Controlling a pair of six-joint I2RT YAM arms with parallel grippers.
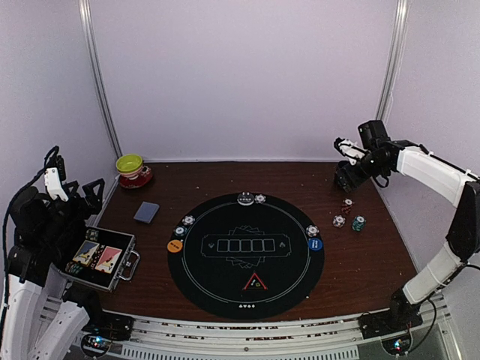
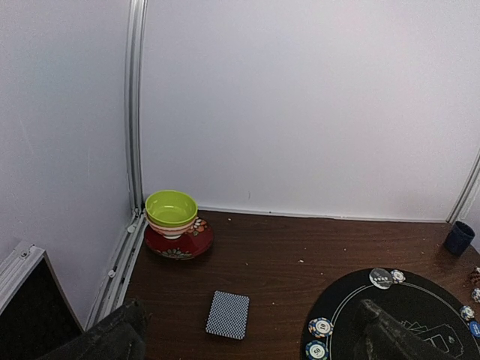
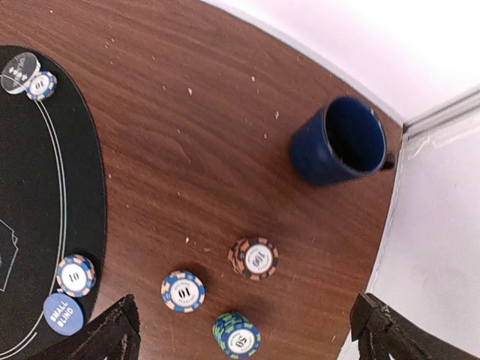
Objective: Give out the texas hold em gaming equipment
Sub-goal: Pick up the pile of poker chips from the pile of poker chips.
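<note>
Grey-blue-backed playing cards (image 1: 146,212) lie in a deck (image 2: 227,314) on the wood left of the black round mat (image 1: 225,292). On the mat are an orange button (image 1: 175,245), a blue button (image 1: 316,244), a red triangle marker (image 1: 255,282) and single chips (image 1: 188,220). Right of the mat stand three chip piles: the brown one (image 3: 253,259), the blue-white one (image 3: 183,291) and the green-blue one (image 3: 238,335). My right gripper (image 3: 251,341) hangs open above these piles, holding nothing. My left gripper (image 1: 73,189) is raised at the far left, open and empty.
A dark blue mug (image 3: 337,142) stands behind the chip piles near the right wall. A yellow-green bowl (image 2: 171,208) on a red saucer (image 2: 178,241) sits in the back left corner. An open metal case (image 1: 101,259) lies at the front left edge.
</note>
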